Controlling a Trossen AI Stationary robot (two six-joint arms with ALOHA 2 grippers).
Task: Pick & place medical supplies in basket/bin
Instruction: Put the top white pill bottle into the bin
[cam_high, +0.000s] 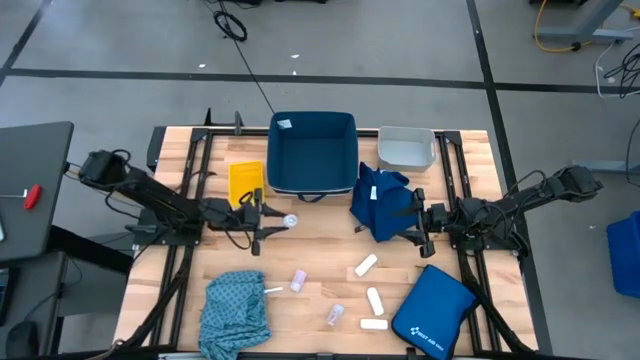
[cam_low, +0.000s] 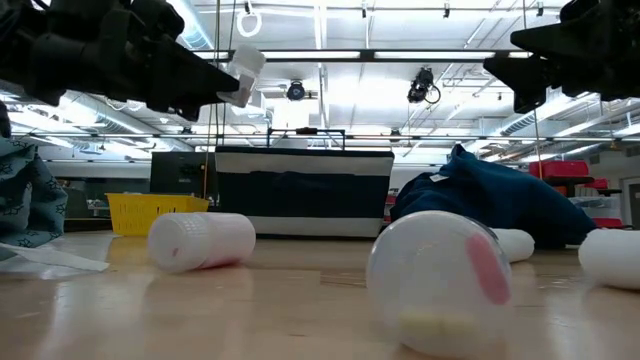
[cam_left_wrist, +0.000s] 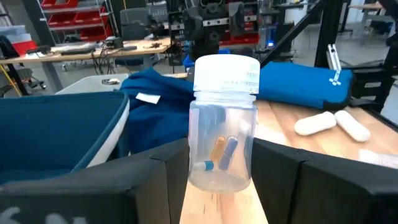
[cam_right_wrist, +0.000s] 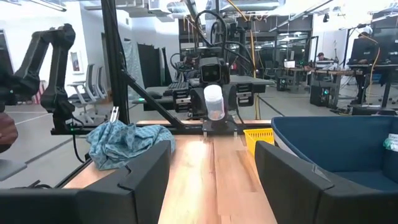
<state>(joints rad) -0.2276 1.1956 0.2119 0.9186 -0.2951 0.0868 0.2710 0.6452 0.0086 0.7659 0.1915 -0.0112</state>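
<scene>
left jaws (cam_high: 272, 222) clench one vial (cam_high: 289, 221) (not yet binned); right jaws (cam_high: 410, 222) gape empty. tubs (cam_high: 312, 150) look bare; packets (cam_high: 366, 264), cloths (cam_high: 235, 303) remain on the worktop (cam_high: 320, 255).

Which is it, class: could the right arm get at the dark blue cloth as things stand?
Probably yes. The right gripper is open and holds nothing, and the dark blue cloth lies just in front of it on the table with nothing between. The left gripper holds a vial.
</scene>
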